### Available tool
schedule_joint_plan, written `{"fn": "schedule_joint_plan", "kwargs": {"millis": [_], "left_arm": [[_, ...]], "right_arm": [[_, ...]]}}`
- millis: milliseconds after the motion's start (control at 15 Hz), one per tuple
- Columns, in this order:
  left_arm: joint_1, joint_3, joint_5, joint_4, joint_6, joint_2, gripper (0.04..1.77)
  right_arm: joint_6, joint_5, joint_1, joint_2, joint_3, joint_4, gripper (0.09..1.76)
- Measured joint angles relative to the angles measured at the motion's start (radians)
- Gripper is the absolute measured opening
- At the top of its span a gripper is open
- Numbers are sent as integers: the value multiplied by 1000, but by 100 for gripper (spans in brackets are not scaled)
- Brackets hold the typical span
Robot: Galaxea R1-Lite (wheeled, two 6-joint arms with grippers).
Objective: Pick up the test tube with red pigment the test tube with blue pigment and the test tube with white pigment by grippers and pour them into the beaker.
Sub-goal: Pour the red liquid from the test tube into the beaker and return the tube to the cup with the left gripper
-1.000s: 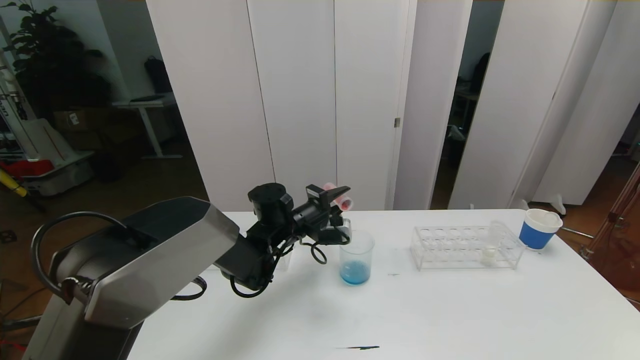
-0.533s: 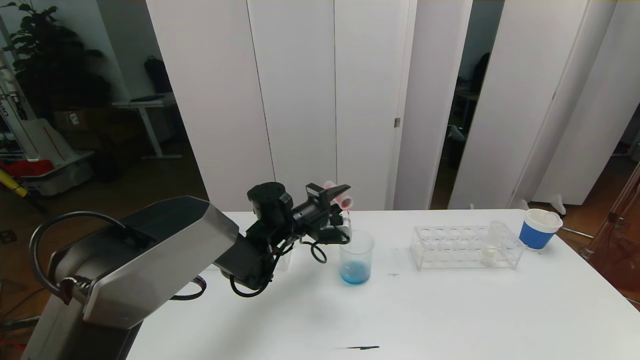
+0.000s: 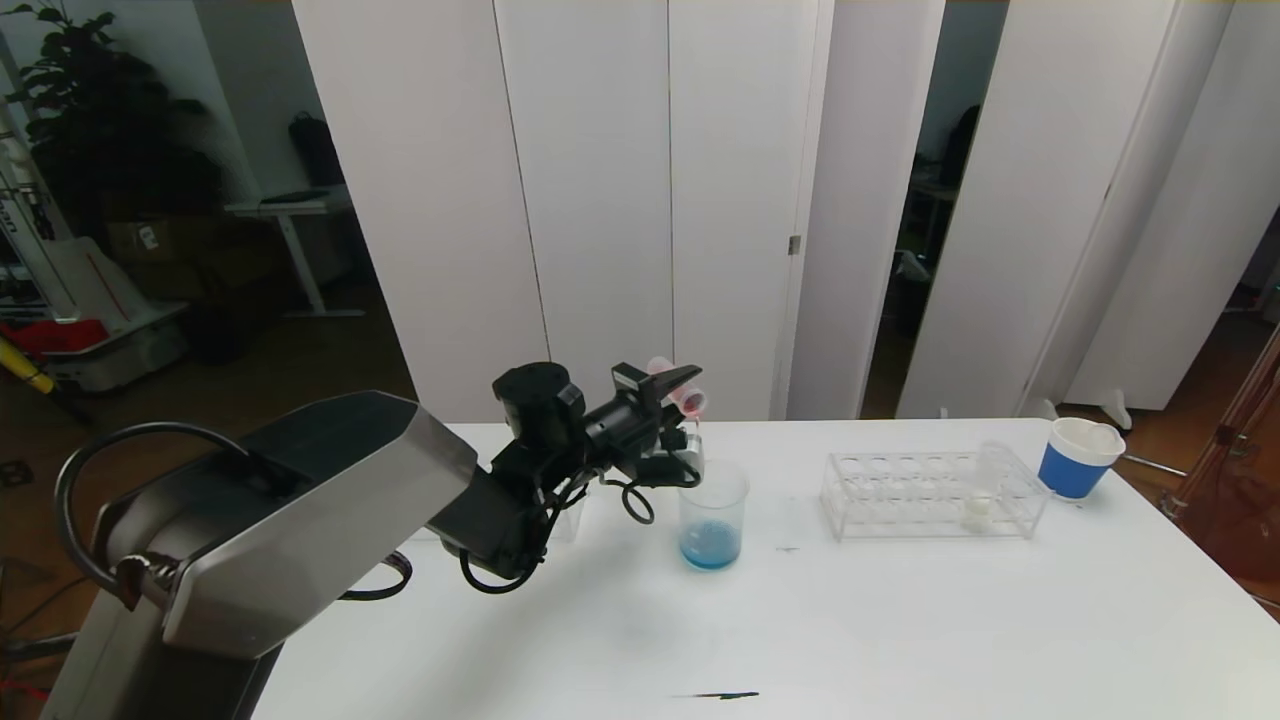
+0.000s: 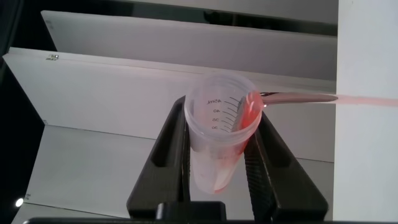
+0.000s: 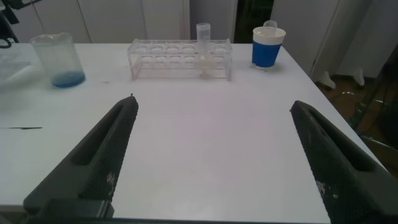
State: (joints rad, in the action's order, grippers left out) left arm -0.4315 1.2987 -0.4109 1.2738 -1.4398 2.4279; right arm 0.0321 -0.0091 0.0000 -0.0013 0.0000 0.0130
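Note:
My left gripper (image 3: 672, 392) is shut on the test tube with red pigment (image 4: 221, 134) and holds it tipped over, mouth above the beaker (image 3: 713, 512). A thin red stream (image 4: 367, 99) runs out of the tube's mouth. The beaker stands mid-table with blue liquid at its bottom, also seen in the right wrist view (image 5: 59, 60). The test tube with white pigment (image 3: 985, 490) stands upright in the clear rack (image 3: 900, 495). The test tube with blue pigment stands in the blue-banded paper cup. My right gripper (image 5: 214, 102) hangs open over bare table, outside the head view.
A blue-banded white paper cup (image 3: 1078, 457) stands right of the rack near the table's far right corner. A small clear container (image 3: 570, 515) is partly hidden behind the left arm. A thin dark mark (image 3: 715, 695) lies near the front edge.
The left gripper has tipped the red tube a little further and lifted slightly. A red stream now falls from its mouth toward the beaker. The right gripper's earlier state is not shown.

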Motion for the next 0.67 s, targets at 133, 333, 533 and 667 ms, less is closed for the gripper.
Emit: {"fn": "schedule_joint_plan", "kwargs": {"millis": [133,333,533,667], "left_arm": [[-1,0,0,2,-5,-1,58],[-1,1,-1,29,-18,-1,58],[-1,3,-1,46,-26,-2,58],[-1,4,-1,56,-34,-2,58]], "right_arm": [[0,0,0,0,0,0,175],[0,0,0,0,0,0,175],[0,0,0,0,0,0,175],[0,0,0,0,0,0,175]]}}
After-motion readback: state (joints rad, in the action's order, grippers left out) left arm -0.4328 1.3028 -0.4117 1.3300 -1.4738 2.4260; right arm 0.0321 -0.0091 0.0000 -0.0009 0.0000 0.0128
